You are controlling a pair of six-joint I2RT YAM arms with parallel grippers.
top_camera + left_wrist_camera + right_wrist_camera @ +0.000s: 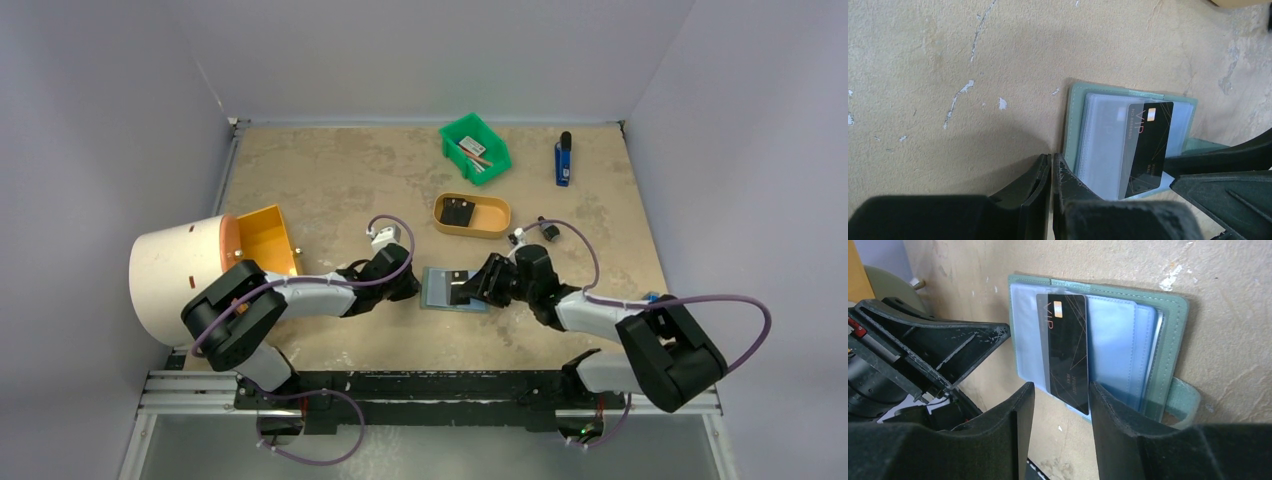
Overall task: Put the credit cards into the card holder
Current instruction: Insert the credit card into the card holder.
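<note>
— What is the card holder like up close?

— The card holder [1113,340] lies opened flat on the table [330,180], a mottled tan, stone-like surface with pale chips. Its cover is grey-green and leather-like, with a stitched rim and rounded corners. In the right wrist view a strap tab sticks out toward 4 o'clock. Inside is a stack of pale blue-grey, slightly glossy clear sleeves.

— And the credit card?

— The credit card [1065,352] is a thin, stiff black rectangle with fine gold lines, a small gold chip and "VIP" lettering. It lies crosswise on the sleeves. One long edge is tucked under a clear sleeve, which dulls that strip to grey. In the right wrist view its 6 o'clock end stops just short of the sleeves' edge.

— Where is the right gripper relative to it?

— The right gripper [1062,387] is matte black, scuffed plastic. Its fingers [1018,410] are spread, one on each side of the card's 6 o'clock end. The 3 o'clock finger is at the card's corner, and I cannot tell whether it touches. The other finger stands apart from the card.

— And the left?

— The left gripper [1052,172] has its fingers pressed together with a hairline slit between them. Its tips are just beside the holder's cover edge. From above it sits at the holder's 9 o'clock and the right gripper at its 3 o'clock.

— Anything nearby?

— The tan oval tray [490,215], at the holder's 12 o'clock, holds other black cards [458,212].
</note>
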